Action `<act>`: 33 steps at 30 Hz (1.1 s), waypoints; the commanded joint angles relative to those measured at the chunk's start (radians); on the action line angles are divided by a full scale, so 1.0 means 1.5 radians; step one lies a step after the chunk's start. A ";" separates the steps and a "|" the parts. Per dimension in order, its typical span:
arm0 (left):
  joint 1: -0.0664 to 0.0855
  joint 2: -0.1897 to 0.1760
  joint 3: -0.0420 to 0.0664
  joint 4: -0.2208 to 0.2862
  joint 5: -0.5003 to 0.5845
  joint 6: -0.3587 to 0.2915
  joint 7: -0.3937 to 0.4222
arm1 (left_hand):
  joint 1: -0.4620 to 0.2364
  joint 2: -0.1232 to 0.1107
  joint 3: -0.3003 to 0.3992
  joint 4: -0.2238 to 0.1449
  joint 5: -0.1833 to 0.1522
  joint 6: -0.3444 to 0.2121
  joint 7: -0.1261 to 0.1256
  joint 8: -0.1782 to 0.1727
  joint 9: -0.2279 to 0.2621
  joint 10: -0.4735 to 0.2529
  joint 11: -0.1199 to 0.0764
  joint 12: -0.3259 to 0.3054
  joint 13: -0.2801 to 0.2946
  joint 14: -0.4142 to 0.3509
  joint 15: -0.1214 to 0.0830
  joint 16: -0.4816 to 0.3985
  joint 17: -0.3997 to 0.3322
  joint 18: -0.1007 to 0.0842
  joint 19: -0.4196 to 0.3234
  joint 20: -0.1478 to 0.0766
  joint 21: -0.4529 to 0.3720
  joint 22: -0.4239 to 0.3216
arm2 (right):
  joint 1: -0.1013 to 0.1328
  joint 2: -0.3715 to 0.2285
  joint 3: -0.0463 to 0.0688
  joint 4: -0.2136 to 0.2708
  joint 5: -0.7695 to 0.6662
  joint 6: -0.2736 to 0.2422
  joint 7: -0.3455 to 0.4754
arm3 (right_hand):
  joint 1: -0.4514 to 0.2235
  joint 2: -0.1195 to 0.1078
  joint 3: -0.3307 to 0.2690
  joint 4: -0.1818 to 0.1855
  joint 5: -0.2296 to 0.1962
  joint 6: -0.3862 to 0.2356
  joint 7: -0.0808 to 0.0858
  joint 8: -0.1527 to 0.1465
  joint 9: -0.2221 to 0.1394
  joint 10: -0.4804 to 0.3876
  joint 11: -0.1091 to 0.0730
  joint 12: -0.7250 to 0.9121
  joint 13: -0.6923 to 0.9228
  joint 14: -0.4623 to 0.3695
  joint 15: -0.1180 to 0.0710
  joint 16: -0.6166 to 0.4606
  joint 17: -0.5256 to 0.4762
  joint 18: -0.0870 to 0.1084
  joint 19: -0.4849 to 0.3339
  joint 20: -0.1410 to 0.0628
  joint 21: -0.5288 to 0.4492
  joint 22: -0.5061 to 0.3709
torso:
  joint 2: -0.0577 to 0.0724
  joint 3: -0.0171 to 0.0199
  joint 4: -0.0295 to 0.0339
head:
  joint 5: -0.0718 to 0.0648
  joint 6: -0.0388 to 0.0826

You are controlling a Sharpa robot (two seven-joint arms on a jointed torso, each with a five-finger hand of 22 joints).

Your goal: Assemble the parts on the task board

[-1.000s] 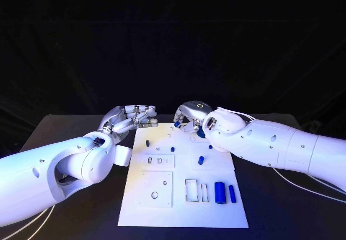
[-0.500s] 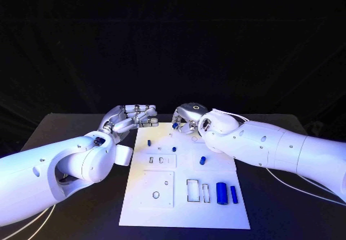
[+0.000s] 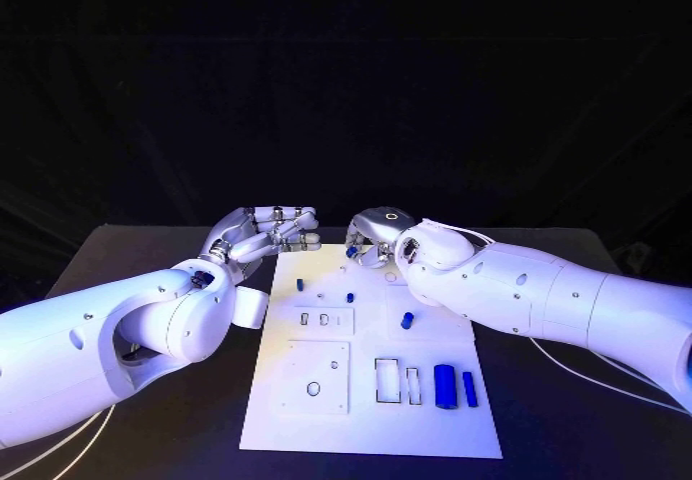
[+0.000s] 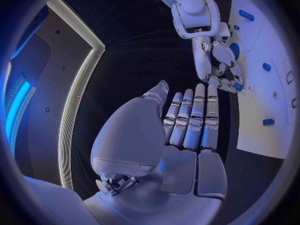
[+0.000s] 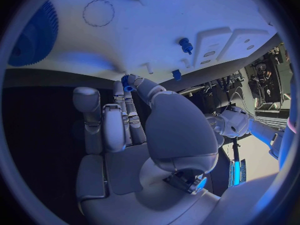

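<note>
Head view had our right hand (image 3: pixel 378 235) pinching a small blue part (image 3: pixel 353 251) over the board's (image 3: pixel 433 420) upper edge, center frame; left hand (image 3: pixel 267 235) hovered just beside, released.

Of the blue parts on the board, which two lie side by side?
The two long blue cylinders at the task board's near right corner, parallel beside the rectangular slots; the thicker is on the left. The other blue parts are small, except for a large gear, and scattered singly.

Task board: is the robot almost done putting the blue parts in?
Not nearly. The right hand pinches one small blue part at the board's far end. The left hand holds nothing. Two blue cylinders lie loose beside empty slots.
</note>
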 commanded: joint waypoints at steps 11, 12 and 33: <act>0.003 0.002 0.001 0.002 0.000 0.007 0.004 | 0.000 -0.006 -0.002 -0.001 0.000 0.002 0.007 -0.003 -0.001 0.000 0.004 -0.003 -0.001 -0.004 0.001 -0.003 0.001 0.008 -0.006 -0.001 -0.002 -0.001 | -0.003 0.008 -0.001 -0.005 -0.018 0.008 -0.028 | -0.010 -0.006 -0.002 0.006 0.006 -0.012 0.004 -0.004 0.001 -0.009 0.003 -0.006 -0.002 0.036 0.005 0.000 0.001 -0.008 -0.005 0.007 -0.003 -0.005 | 0.000 0.0009 -0.0011 | 0.001 0.000; 0.003 0.002 0.001 0.002 0.000 0.007 0.004 | 0.000 -0.006 -0.002 -0.001 0.000 0.002 0.007 -0.003 -0.001 0.000 0.004 -0.003 -0.001 -0.004 0.001 -0.003 0.001 0.008 -0.006 -0.001 -0.002 -0.001 | -0.003 0.009 -0.001 -0.006 -0.017 0.009 -0.027 | -0.011 -0.007 -0.002 0.007 0.005 -0.017 0.005 -0.006 0.000 -0.012 0.004 -0.007 -0.002 0.036 0.006 0.000 0.001 -0.008 -0.006 0.007 -0.003 -0.005 | 0.000 0.0006 -0.0011 | 0.001 0.000; 0.003 0.003 0.001 -0.001 0.000 0.009 -0.002 | -0.001 -0.007 -0.003 -0.001 0.000 0.001 0.007 -0.004 -0.001 -0.001 0.005 -0.004 -0.001 -0.004 0.001 -0.004 0.001 0.008 -0.006 0.000 -0.003 -0.002 | -0.003 0.013 -0.001 -0.012 -0.007 0.019 -0.014 | -0.020 -0.018 -0.005 0.014 0.006 -0.038 0.010 -0.023 0.000 -0.033 0.011 -0.016 -0.008 0.034 0.012 -0.002 -0.004 -0.005 -0.018 0.013 -0.013 -0.015 | 0.001 0.0002 -0.0019 | 0.005 0.003</act>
